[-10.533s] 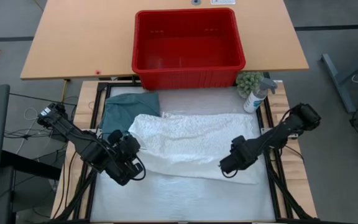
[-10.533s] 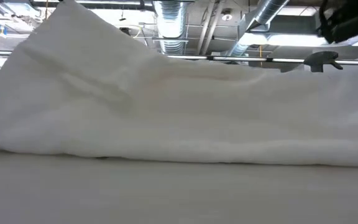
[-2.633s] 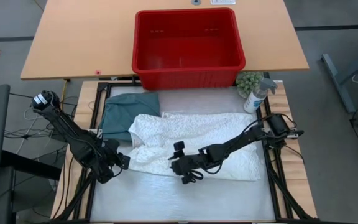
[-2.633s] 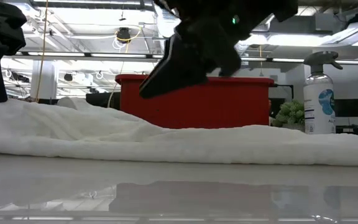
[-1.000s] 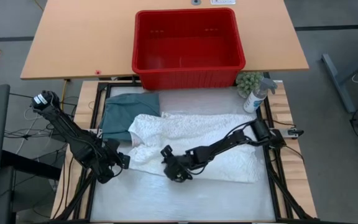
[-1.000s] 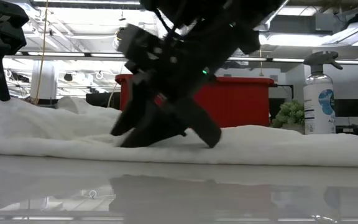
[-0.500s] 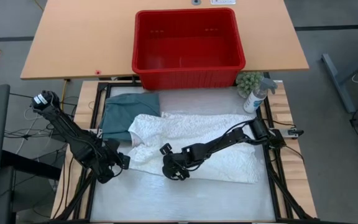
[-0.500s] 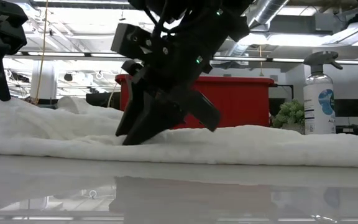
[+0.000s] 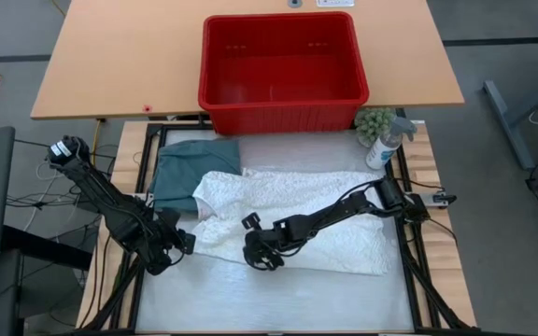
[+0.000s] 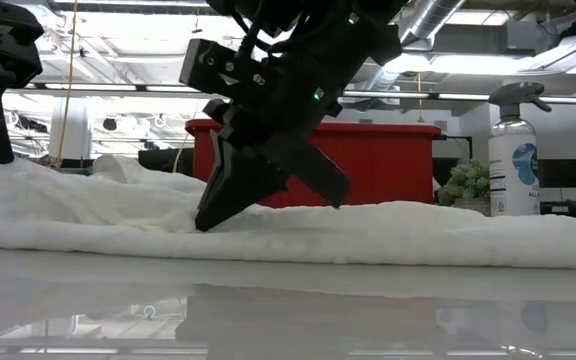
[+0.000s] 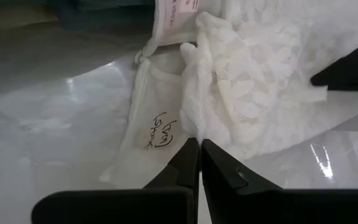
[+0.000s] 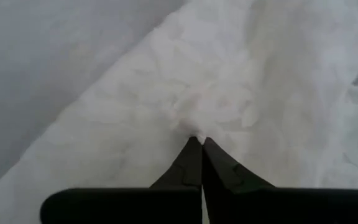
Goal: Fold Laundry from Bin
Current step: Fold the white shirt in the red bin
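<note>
**Fold step: both pincers pinching the white garment's front hem**

The white garment (image 9: 297, 219) lies spread across the middle of the counter (image 9: 278, 303), its long side running left to right. The red bin (image 9: 283, 58) stands at the far edge and appears empty. A folded teal garment (image 9: 190, 168) rests at the far left corner, just beside the white one.

The step in hand appears to be a fold of the white garment. The right pincer (image 9: 258, 254) is pressed together on the cloth near the middle of the front hem. The left pincer (image 9: 169, 245) is pressed together at the garment's left front corner. The next move likely calls for both pincers to open again.

View differences:
- The high view gives the layout but not the fingertips.
- The right wrist view shows the finger tips meeting on a raised pucker of cloth.
- The left wrist view shows a sewn label (image 11: 157, 134) with handwriting beside that pinch.
- The low view shows a spray bottle (image 10: 514, 165) and a small plant (image 10: 468, 183) at the far right corner.
</note>
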